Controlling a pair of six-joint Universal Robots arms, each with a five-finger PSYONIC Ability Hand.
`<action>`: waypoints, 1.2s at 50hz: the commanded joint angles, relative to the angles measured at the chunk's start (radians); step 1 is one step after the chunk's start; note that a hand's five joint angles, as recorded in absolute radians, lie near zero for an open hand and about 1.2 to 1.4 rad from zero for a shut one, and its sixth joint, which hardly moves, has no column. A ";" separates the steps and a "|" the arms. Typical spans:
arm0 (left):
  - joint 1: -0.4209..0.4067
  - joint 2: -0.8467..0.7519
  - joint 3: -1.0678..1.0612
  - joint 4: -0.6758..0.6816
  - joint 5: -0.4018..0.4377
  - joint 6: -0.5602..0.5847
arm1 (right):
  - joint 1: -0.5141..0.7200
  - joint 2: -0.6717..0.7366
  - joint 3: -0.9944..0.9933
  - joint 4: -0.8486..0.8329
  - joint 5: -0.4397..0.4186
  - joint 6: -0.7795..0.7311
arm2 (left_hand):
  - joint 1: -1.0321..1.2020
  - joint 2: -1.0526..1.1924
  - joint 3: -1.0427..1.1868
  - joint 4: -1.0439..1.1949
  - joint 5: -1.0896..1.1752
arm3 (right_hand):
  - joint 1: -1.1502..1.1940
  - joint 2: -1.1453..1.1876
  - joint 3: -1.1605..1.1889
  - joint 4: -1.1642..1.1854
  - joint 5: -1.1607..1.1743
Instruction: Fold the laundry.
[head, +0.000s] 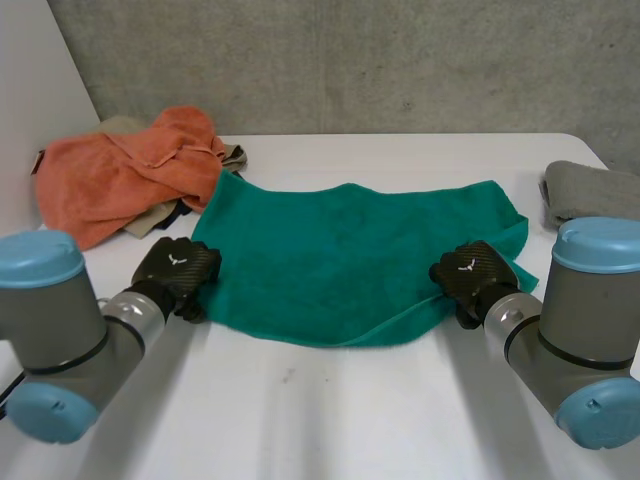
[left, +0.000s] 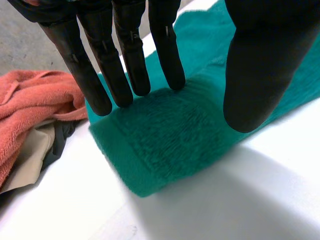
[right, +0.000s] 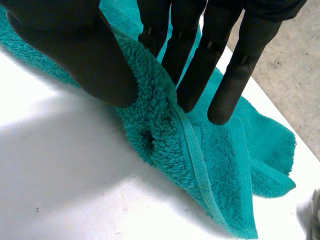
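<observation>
1. The teal towel (head: 350, 255) is spread out mostly flat in the middle of the white tabletop (head: 330, 410). Its near edge is a bit wavy, and its right side is rumpled.
2. The left robot hand (head: 178, 270) sits at the towel's near-left corner. In the left wrist view its fingers (left: 125, 65) are straight with the tips resting on the terry. The thumb (left: 260, 75) is held well apart from them, so it isn't gripping anything, just touching the cloth.
3. The right robot hand (head: 468, 275) is at the near-right corner. In its own wrist view a ridge of towel edge stands up between its thumb (right: 75, 50) and its fingers (right: 190, 65), so that one's pinching the teal towel. The hem runs out past the fingertips, and the rest of that corner lies loosely on the tabletop.
4. Other stuff: a crumpled orange towel (head: 120, 170) is heaped at the far left, just beside the teal towel's far-left corner. There's a beige cloth (head: 145, 222) tucked under it. A folded grey cloth (head: 590, 190) lies at the far right edge, apart from the teal one.
</observation>
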 joint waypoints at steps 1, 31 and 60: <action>0.003 -0.121 0.119 -0.013 -0.011 0.095 | -0.004 0.002 0.007 -0.002 0.000 0.000 | 0.039 0.036 0.035 0.045 0.046 | 0.280 0.223 0.203 0.196 0.219; 0.002 0.068 0.052 -0.028 -0.057 0.096 | -0.093 -0.169 -0.180 0.337 -0.020 0.039 | 0.708 0.705 0.703 0.714 0.715 | -0.941 -0.998 -1.019 -1.026 -1.002; 0.003 0.119 0.035 -0.027 -0.055 0.087 | -0.305 0.020 -0.032 0.236 -0.228 0.172 | 0.708 0.705 0.703 0.714 0.715 | -0.564 -0.621 -0.642 -0.648 -0.625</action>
